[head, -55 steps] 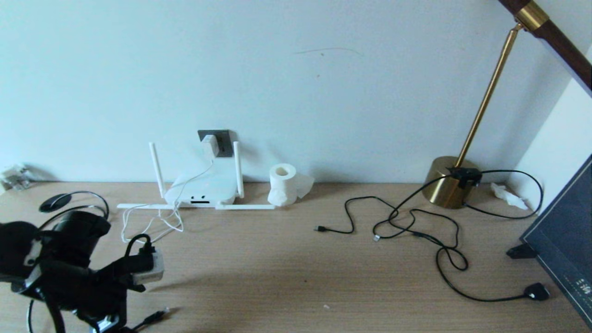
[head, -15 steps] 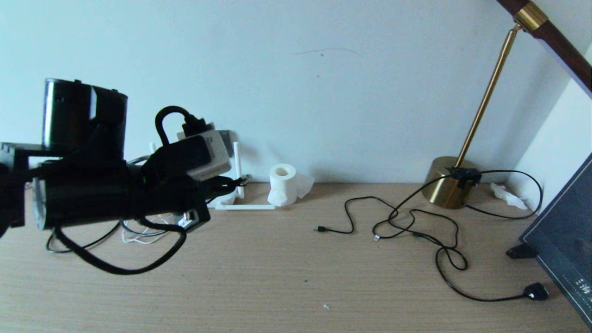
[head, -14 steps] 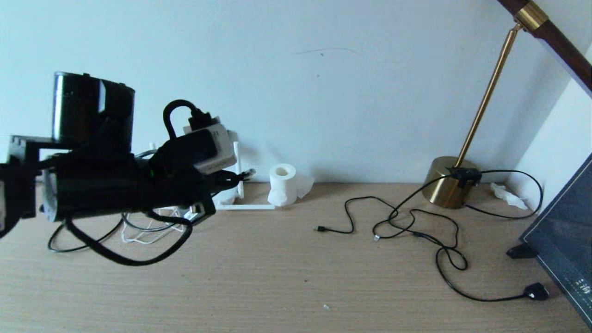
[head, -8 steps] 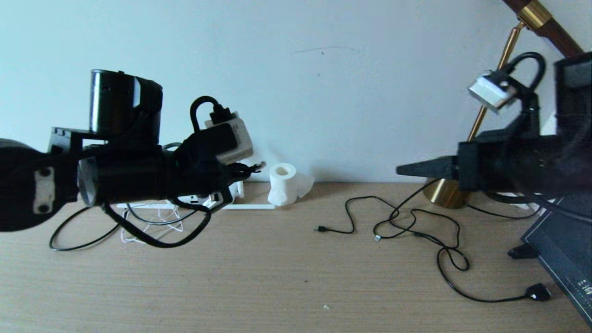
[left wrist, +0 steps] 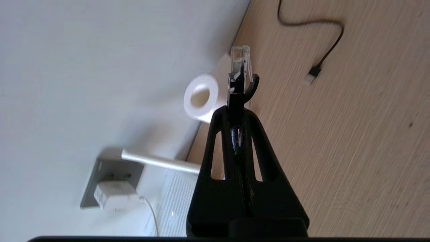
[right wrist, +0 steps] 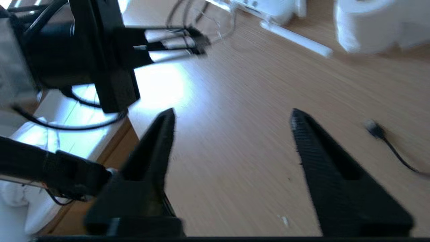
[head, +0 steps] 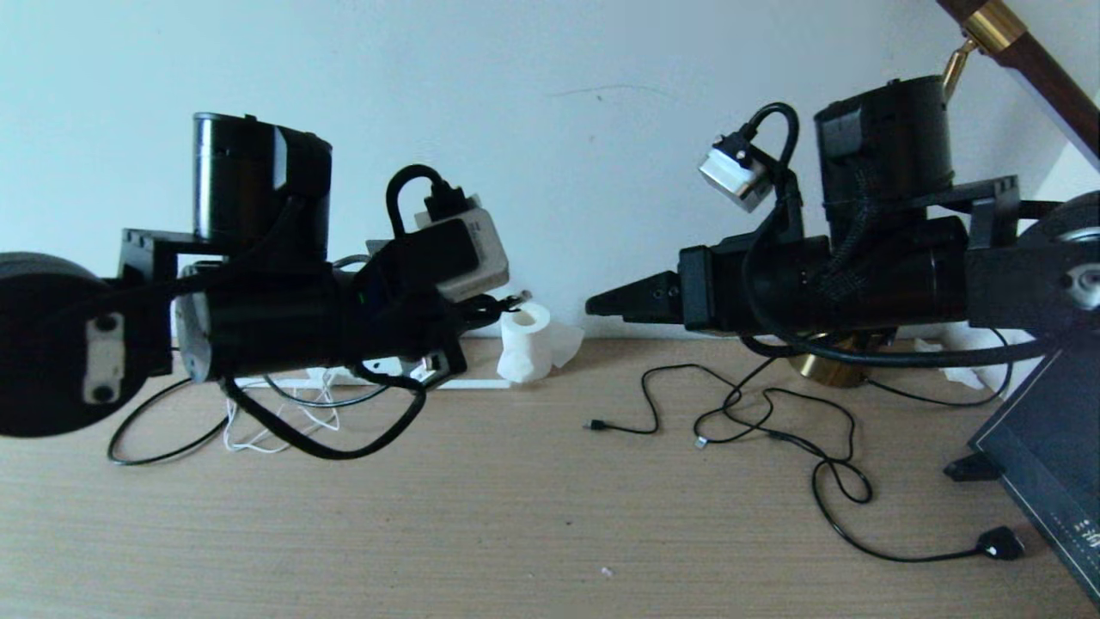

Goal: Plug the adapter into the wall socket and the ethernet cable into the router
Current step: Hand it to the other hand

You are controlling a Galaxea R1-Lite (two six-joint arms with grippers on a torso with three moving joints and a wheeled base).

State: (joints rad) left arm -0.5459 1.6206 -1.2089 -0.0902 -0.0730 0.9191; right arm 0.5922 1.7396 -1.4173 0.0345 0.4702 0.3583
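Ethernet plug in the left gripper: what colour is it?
Clear, see-through plastic on the ethernet plug, with a black boot behind it; left wrist view shows it best.

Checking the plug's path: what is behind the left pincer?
Behind the left pincer, shut on the ethernet cable, the toilet-paper roll shows. The arm hides most of the router; its ports are unseen.

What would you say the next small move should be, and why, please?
Probably bring the open right gripper in to take the plug of the ethernet cable, since the left gripper holds it aloft pointing away from the router, while the adapter already sits in the wall socket.
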